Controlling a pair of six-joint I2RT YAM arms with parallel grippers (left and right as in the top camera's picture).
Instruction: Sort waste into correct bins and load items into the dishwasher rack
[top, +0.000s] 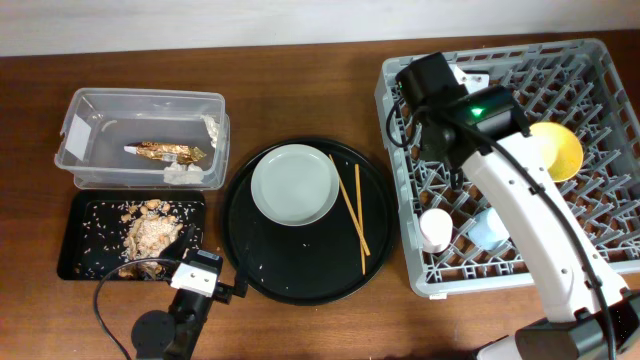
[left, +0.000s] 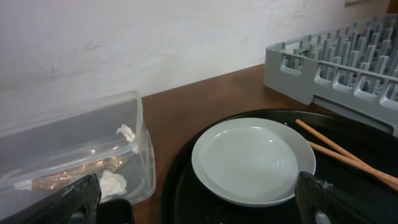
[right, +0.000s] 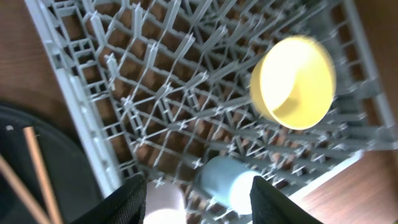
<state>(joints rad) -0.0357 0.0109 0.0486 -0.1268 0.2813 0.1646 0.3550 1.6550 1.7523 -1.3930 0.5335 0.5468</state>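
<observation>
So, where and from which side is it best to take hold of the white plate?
Probably at the rim of the white plate, from its left side. It lies flat on the round black tray, so only the raised rim offers an edge to pinch, and the chopsticks lie close by its right side.

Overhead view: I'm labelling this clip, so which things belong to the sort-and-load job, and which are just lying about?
Job: white plate, chopsticks, yellow bowl, blue cup, pink cup, dishwasher rack, clear tub, foil wrapper, tissue, shallow black tray, food scraps.
Lying about: round black tray, wooden table.
</observation>
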